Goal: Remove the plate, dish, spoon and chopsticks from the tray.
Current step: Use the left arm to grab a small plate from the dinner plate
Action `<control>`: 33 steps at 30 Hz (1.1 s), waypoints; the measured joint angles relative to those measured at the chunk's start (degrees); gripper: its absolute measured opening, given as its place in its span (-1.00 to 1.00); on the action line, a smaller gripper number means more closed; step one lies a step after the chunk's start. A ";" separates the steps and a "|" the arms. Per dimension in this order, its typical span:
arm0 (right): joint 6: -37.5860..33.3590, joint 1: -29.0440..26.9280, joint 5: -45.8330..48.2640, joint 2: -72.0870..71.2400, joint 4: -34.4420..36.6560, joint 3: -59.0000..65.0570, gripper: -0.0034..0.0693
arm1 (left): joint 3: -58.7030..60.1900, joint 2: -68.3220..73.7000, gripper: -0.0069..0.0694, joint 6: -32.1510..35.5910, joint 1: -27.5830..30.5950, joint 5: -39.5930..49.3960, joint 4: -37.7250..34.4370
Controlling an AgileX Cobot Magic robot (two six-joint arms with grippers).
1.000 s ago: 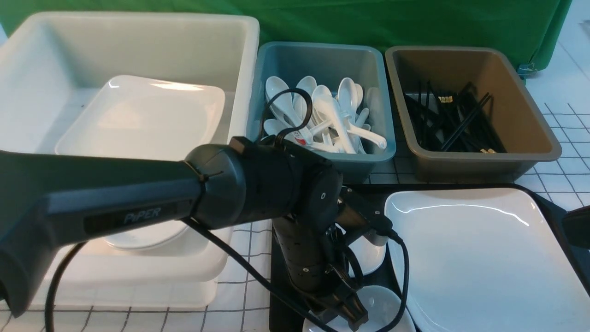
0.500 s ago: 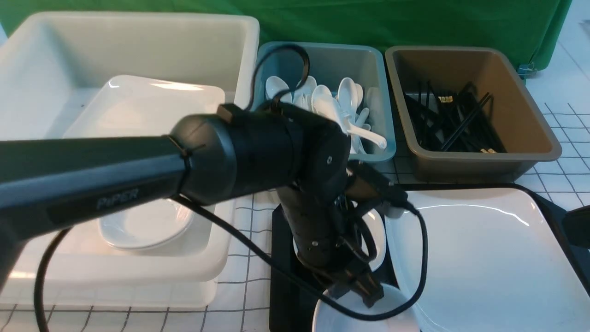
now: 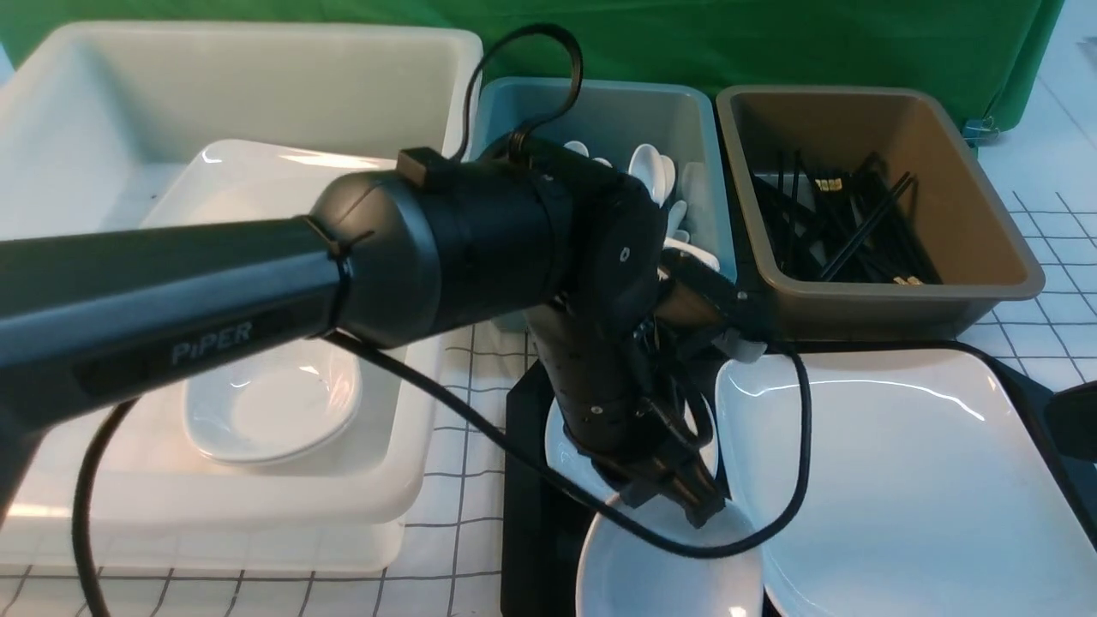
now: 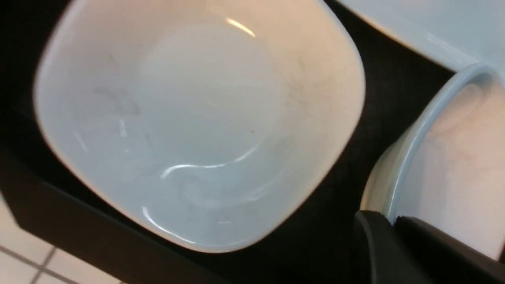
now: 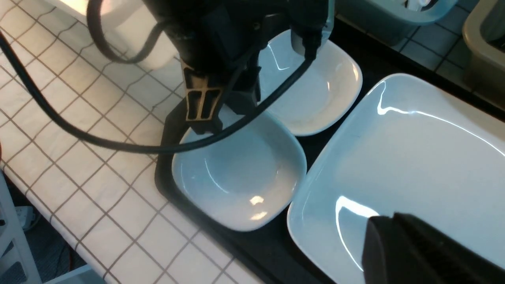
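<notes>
Your left gripper [image 3: 696, 507] points down and is clamped on the far rim of the near dish [image 3: 668, 574]. In the left wrist view its dark fingers [image 4: 371, 244] stand very narrow, with only the thin white rim between them. This small rounded-square white dish is at the near left corner of the black tray [image 3: 523, 523]. You cannot tell whether it is lifted clear of the tray or resting on it.

Just beyond it, also along the tray's left side, lies the far dish [image 5: 323, 94], another small white dish, flat on the tray and partly hidden under your left arm. Just to the right of both dishes, the large glossy white plate [image 3: 900, 480] fills the rest of the tray.

Your right gripper [image 5: 394, 244] hangs above the near right part of the plate with its jaws closed.

Beyond the tray stand two bins side by side: a teal bin [image 3: 698, 128] holding white soup spoons [image 3: 647, 167], and to its right a brown bin [image 3: 968, 146] holding black chopsticks [image 3: 857, 231]. To the left of the tray sits a large white tub [image 3: 257, 60] with a square white plate [image 3: 248, 197] and a small round-cornered dish [image 3: 274, 411] inside.
</notes>
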 joint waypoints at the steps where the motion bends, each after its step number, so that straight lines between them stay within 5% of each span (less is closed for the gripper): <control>1: 0.00 0.00 0.00 0.00 0.00 0.00 -0.84 | -0.99 0.00 -0.75 -0.19 0.12 0.16 -0.37; 33: -0.05 0.00 -2.74 0.00 0.06 0.05 -0.77 | -1.73 5.37 -0.76 -0.62 1.84 6.58 -3.03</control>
